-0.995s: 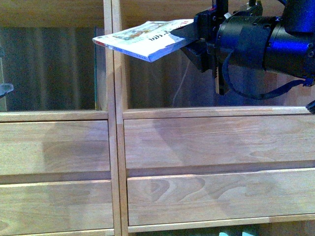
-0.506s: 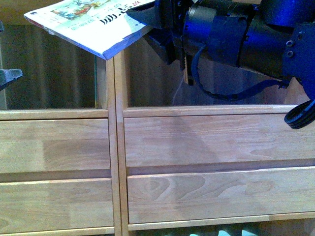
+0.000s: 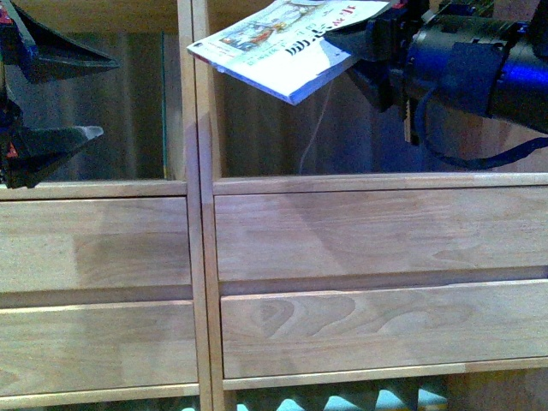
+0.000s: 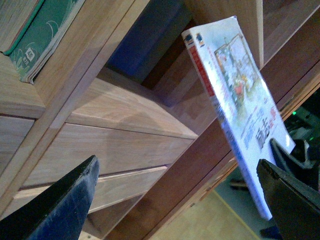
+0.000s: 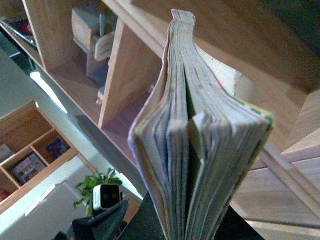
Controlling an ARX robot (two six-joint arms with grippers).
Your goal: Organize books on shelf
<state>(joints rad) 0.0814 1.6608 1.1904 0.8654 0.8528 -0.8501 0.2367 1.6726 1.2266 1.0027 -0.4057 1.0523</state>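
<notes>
Hanging at the far left of the front view, the dark left gripper (image 3: 107, 96) has its two fingers spread wide, nothing between them, in front of the left-hand cubby of the large light-wood two-column shelving unit (image 3: 199, 257). Its wrist view shows a green-covered book (image 4: 45, 30) standing in one cubby. Below the cubbies run plain wooden drawer fronts (image 3: 377, 231) — two in each column. Further right, the thin softcover book (image 3: 282, 47), with a whitish illustrated cover and pale pages, is held in the air, nearly flat but tilted, before the top of the right-hand cubby, with its free corner in front of the central upright. The black right gripper (image 3: 353, 56) pinches the book's right end — fingers closed on cover and pages.
</notes>
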